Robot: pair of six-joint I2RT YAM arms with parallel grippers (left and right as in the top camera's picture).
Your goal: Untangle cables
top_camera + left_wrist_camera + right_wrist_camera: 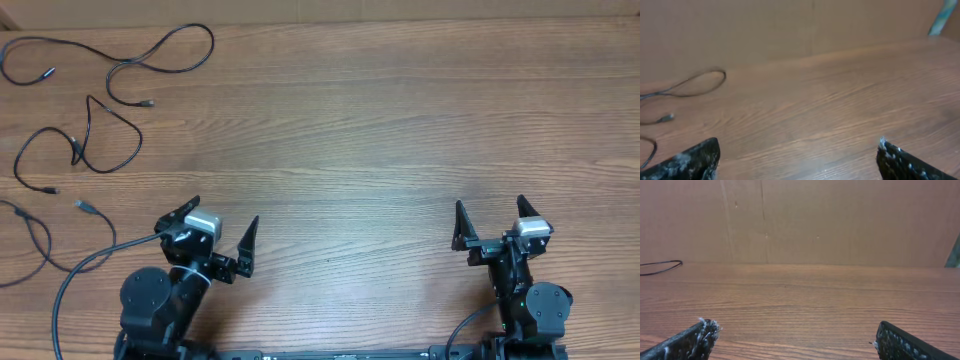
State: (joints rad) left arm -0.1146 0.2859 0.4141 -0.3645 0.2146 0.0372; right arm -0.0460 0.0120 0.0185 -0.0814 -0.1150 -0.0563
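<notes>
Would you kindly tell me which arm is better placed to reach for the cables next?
Left. The cables lie on the robot's left side, ahead of the left gripper, whose wrist camera shows them nearby. The right gripper sits far across from them. Both are open and empty.

black cables (110, 75), brown wood-grain table (380, 130)

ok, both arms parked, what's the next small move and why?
Probably swing the left gripper forward-left toward the cables. They all lie far left on the table, the middle one seemingly looped across itself; that gripper's jaws stand open and empty, and the right gripper is far off on the other side.
</notes>
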